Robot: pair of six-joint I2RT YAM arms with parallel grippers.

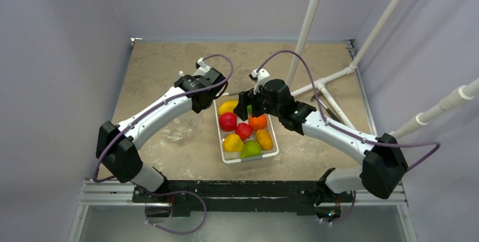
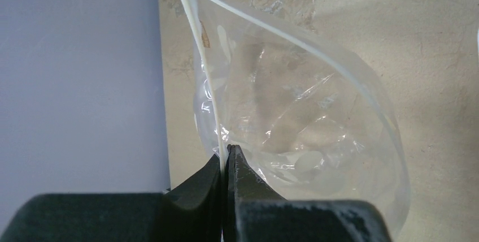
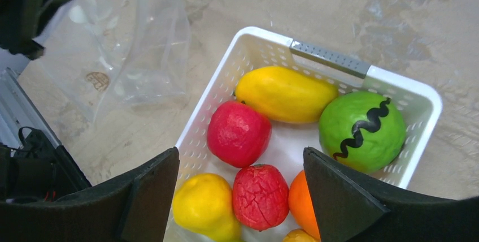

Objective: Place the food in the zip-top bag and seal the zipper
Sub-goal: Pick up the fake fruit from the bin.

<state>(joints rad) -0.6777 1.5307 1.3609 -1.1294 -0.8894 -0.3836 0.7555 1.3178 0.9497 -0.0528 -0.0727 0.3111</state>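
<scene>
The food, several glossy toy fruits, lies in a white tray (image 1: 226,152) mid-table: a yellow mango (image 3: 285,94), a green one with a black squiggle (image 3: 361,132), two red ones (image 3: 238,133), a yellow pear (image 3: 206,205) and an orange (image 3: 299,202). My right gripper (image 3: 240,154) hangs open and empty above the tray's far end (image 1: 244,108). My left gripper (image 2: 227,152) is shut on the zipper strip (image 2: 197,44) of the clear zip-top bag (image 2: 305,117), whose mouth gapes open. The bag also shows left of the tray in the right wrist view (image 3: 135,50). The left gripper (image 1: 204,96) is just left of the tray.
White pipes (image 1: 327,86) rise from the table at the back right. Walls close in the table on the left, back and right. A metal rail (image 1: 248,194) with both arm bases runs along the near edge.
</scene>
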